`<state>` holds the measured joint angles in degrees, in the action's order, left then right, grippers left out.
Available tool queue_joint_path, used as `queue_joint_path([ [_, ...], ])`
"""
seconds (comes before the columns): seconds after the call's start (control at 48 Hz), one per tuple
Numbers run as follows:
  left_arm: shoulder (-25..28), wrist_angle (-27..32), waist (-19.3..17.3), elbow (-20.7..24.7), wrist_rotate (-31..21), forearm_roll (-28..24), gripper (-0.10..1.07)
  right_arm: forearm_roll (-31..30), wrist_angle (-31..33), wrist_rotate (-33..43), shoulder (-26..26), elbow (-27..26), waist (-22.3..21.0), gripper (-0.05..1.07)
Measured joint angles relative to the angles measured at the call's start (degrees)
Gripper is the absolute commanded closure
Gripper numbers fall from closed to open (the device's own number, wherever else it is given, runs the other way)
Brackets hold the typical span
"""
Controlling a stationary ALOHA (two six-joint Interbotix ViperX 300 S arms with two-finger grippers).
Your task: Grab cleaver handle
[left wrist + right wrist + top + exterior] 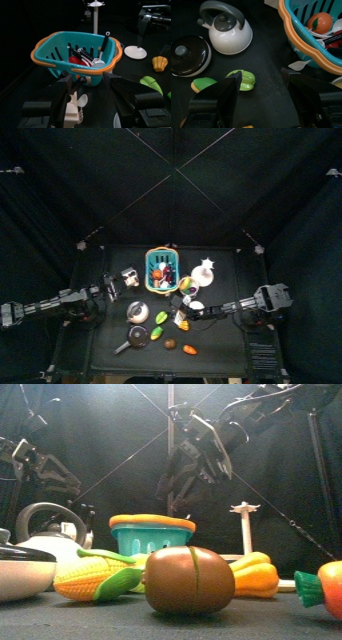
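In the left wrist view a cream utensil block stands on the table by my left jaws, just in front of the teal basket [47, 54]. The cleaver's handle does not show clearly. My left gripper [85, 84] is open near the block without touching it; in the top view it [124, 281] sits left of the basket [162, 269]. My right gripper [261, 75] is open and empty above a green vegetable half [243, 80], and shows in the top view [195, 309] right of centre.
The basket holds utensils and toy food. A white kettle [228, 32] and a black lidded pot [188, 55] stand near the right gripper. A white stand [137, 51] is beyond the basket. Corn [100, 579], a brown fruit [189, 580] and a yellow pepper [254, 574] crowd the front edge.
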<state>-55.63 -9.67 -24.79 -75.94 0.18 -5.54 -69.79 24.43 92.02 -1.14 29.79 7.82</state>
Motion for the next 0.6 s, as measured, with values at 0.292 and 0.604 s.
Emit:
queue_joint_path([
  [0.292, 0.0, 0.0, -2.4, -1.7, 0.0, -0.9, 0.09, 0.4, 0.0, 0.0, -0.8, 0.0, 0.0, 0.08],
  [0.604, 0.0, -1.1, -9.1, -3.5, 0.1, -2.5, 0.09, 0.4, 0.0, 0.0, -1.0, 0.0, 0.0, 0.08],
])
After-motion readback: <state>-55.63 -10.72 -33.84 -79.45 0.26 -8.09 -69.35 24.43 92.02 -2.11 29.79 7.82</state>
